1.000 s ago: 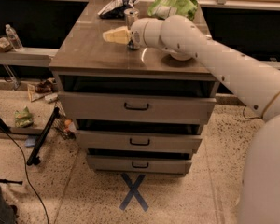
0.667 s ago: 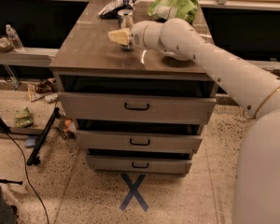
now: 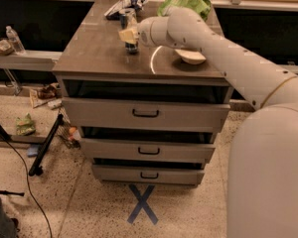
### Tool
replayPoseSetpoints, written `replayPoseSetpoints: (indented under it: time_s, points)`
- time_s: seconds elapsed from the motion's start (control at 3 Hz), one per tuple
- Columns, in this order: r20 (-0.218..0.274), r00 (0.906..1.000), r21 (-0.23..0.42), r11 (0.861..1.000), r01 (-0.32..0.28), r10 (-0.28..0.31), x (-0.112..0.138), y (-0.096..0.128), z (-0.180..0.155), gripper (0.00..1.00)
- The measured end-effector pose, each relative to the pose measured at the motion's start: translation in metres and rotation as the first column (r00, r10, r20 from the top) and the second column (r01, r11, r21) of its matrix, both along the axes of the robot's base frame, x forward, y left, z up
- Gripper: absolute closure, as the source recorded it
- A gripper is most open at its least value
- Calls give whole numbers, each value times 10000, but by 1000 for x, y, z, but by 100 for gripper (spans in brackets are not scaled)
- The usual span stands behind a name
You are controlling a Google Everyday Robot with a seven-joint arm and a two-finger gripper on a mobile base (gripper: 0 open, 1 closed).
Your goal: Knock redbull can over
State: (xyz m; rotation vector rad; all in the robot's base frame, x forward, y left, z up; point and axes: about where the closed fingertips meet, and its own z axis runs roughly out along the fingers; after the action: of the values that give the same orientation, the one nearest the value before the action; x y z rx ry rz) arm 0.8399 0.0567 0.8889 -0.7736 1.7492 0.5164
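One robot arm (image 3: 248, 68) reaches from the lower right, up and leftward across a single grey cabinet (image 3: 104, 58). Its thick forearm slopes over the right half of the top, and the wrist is bent level toward the left. The cabinet has three drawers: top (image 3: 145, 114), middle (image 3: 148, 150) and bottom (image 3: 149, 174), each with one dark handle. One blue X (image 3: 141, 205) marks the speckled floor in front.

On the cabinet top, one green bag (image 3: 188, 1) lies at the rear and one white bowl (image 3: 192, 58) sits partly under the arm. The gripper (image 3: 129, 34) hovers left of centre, around the middle of the one redbull can (image 3: 132, 47). The can stands upright, its blue lower band showing beneath. The gripper is nearly closed. One clear water bottle (image 3: 13, 38) stands well apart on a shelf at far left.
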Motion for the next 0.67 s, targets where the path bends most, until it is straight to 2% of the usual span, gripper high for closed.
replayPoseSetpoints:
  time_s: [0.33,0.67]
  points:
    - [-28,9989,-1034,9935,-475,475,14,-7,18,100]
    - [-291,9900,-2353,9617,-1408,1378,17,-12,26,100]
